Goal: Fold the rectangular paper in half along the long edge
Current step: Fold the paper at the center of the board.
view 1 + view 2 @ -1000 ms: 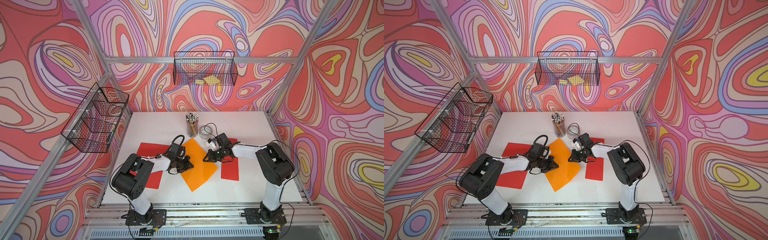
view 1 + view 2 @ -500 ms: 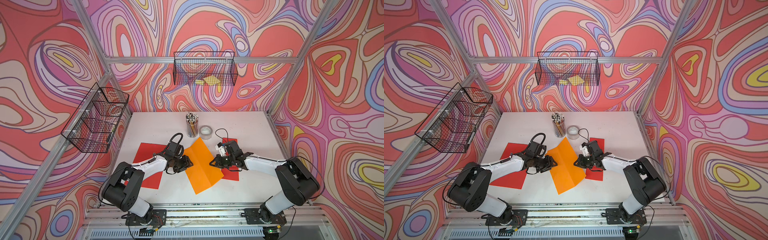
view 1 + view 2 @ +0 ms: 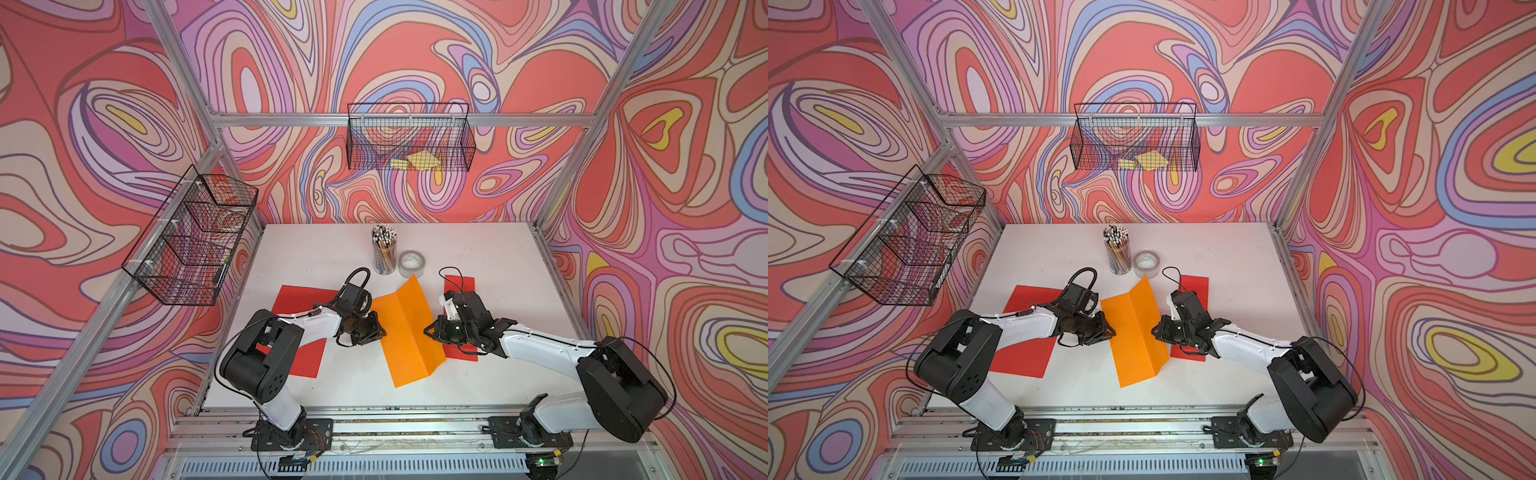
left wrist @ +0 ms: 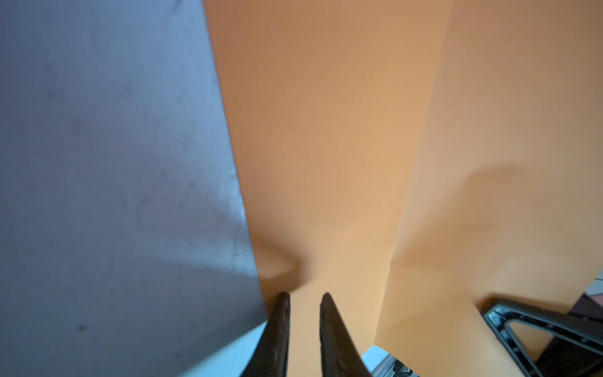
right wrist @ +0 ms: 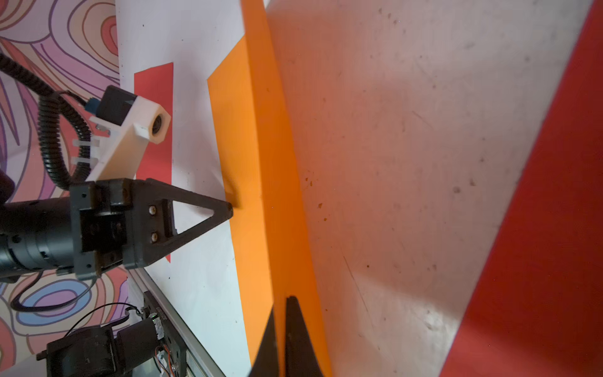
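Observation:
The orange rectangular paper [image 3: 401, 328] [image 3: 1133, 332] lies mid-table with a crease down its length. Its left half rests on the table and its right half [image 5: 277, 163] is tilted up. My right gripper [image 3: 428, 330] [image 3: 1155, 332] [image 5: 282, 298] is shut on the raised long edge, with one finger on each face. My left gripper [image 3: 380, 332] [image 3: 1111, 332] [image 4: 305, 295] sits low at the paper's left long edge. Its fingers [image 4: 280, 313] stand a narrow gap apart, with the orange sheet [image 4: 326, 130] showing between them. In the right wrist view its tip [image 5: 228, 209] touches that edge.
A large red sheet [image 3: 303, 299] lies under my left arm and a narrow red sheet [image 3: 459, 286] under the right gripper. A pencil cup [image 3: 384, 253] and a tape roll [image 3: 411, 264] stand just behind the paper. Wire baskets [image 3: 195, 237] [image 3: 409, 137] hang on the walls.
The right gripper drew away to the right with the paper's edge, and the sheet now shows a crease with its right half raised. The left jaws opened, then narrowed again at the left edge.

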### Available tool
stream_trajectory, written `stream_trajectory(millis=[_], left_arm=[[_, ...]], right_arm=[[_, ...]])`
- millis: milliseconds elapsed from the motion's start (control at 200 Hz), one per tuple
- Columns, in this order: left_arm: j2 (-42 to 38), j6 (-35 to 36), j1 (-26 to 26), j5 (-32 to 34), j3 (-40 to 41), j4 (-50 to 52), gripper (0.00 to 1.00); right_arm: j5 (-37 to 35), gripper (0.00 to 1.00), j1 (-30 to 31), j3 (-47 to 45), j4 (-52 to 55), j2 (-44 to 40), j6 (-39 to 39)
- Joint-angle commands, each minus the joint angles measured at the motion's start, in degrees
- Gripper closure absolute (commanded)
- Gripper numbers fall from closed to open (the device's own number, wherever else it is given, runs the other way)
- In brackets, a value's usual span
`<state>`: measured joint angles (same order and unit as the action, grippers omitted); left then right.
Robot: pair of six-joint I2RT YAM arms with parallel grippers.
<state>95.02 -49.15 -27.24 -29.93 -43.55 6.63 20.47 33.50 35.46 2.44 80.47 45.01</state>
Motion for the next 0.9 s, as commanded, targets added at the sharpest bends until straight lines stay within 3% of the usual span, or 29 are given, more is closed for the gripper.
stream_trajectory(millis=[0, 40, 150, 285, 386, 506, 646, 896], left_arm=[[1.6, -0.4, -0.4, 0.9, -0.1, 1.5, 0.84], [1.4, -0.3, -0.4, 1.1, 0.0, 1.7, 0.84], [1.3, 0.2, -0.4, 1.4, 0.2, 2.3, 0.85], [1.2, 0.5, -0.4, 1.2, 0.4, 2.4, 0.86], [1.2, 0.5, -0.4, 1.2, 0.5, 2.2, 0.86], [1.3, 0.5, -0.4, 0.9, 0.7, 2.0, 0.86], [1.2, 0.5, -0.4, 0.9, 0.8, 2.0, 0.86], [2.0, 0.5, -0.4, 0.7, 0.7, 1.6, 0.87]], right_arm=[[-2.5, 1.0, 0.5, 1.5, 3.4, -0.4, -1.3], [-2.8, 1.0, 0.5, 2.3, 4.5, -0.2, -2.1], [-5.2, 0.79, 0.5, 5.2, 9.2, 0.6, -4.8], [-7.2, 0.72, 0.4, 8.2, 12.3, 0.7, -7.7], [-6.2, 0.79, 0.4, 10.2, 12.4, 1.9, -9.3], [-5.5, 1.0, 0.5, 12.1, 13.0, 4.3, -10.0], [-6.1, 1.0, 0.4, 12.8, 13.6, 5.1, -9.8], [0.1, 1.0, 0.9, 12.5, 10.3, 4.7, -8.0]])
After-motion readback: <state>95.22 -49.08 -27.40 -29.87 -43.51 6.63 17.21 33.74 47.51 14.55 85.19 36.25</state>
